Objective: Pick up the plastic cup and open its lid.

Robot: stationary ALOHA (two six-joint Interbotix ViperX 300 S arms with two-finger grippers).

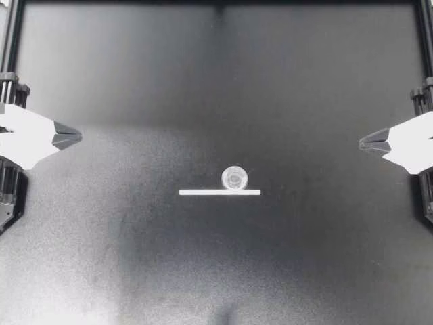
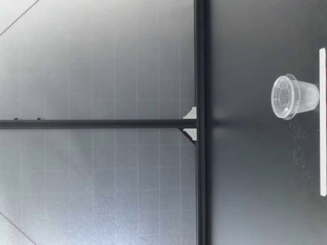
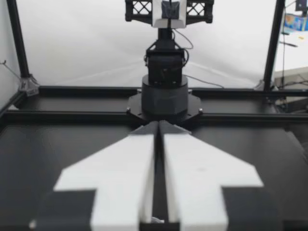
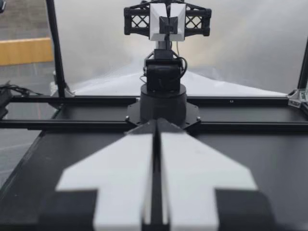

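Note:
A small clear plastic cup with its lid on stands upright at the table's middle, touching a white strip. The low view shows the cup standing with its lid uppermost, beside the strip. My left gripper rests at the left edge, shut and empty, far from the cup. At the right edge my right gripper is likewise shut with nothing in it. The wrist views show each gripper's white fingers pressed together, left and right, each facing the other arm's base. No cup appears there.
The black table is ringed by a black frame rail. The other arm's base stands across the table from my left gripper, and another base stands ahead of my right gripper.

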